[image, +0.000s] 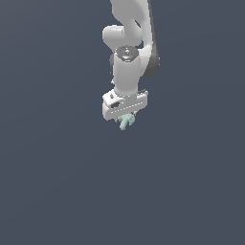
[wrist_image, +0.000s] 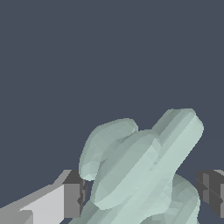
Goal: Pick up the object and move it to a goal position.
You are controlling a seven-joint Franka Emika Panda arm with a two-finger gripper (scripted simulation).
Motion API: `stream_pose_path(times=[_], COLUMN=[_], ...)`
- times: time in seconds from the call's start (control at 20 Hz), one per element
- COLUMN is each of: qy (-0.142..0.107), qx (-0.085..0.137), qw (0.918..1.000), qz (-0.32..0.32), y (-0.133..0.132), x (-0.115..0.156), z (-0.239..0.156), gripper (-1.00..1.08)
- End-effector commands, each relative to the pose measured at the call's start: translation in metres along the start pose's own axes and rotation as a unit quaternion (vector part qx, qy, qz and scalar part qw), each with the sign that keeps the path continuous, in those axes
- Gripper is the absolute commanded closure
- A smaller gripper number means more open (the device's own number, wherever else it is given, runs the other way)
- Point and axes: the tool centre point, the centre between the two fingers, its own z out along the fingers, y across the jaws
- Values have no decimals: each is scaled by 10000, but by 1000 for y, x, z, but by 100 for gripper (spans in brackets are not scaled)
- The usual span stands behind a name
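The object (image: 126, 121) is a tiny pale mint-green pronged piece hanging just under the white gripper (image: 125, 117) in the exterior view. The hand points down from the white arm and hides its fingers there. In the wrist view the object (wrist_image: 144, 170) looms large, several rounded prongs spreading outward. It sits between the two dark finger pads (wrist_image: 73, 194), one on either side. The gripper (wrist_image: 144, 192) is shut on it. The object appears held off the surface.
A plain dark blue-grey surface (image: 57, 182) fills both views. The white arm (image: 129, 43) rises to the top edge of the exterior view. No other objects or goal marker show.
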Motion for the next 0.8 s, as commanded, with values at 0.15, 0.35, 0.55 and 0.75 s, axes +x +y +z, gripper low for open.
stream_pose_path(times=[0.15, 0.35, 0.55, 0.75], qy=[-8, -10, -10, -10], qx=[6, 11, 17, 17], qw=[10000, 10000, 10000, 10000], qz=[-1, -3, -3, -3], y=[-28, -41, -48, -51], x=[10, 16, 20, 22], z=[-41, -62, -74, -77], gripper=[108, 108, 108, 108])
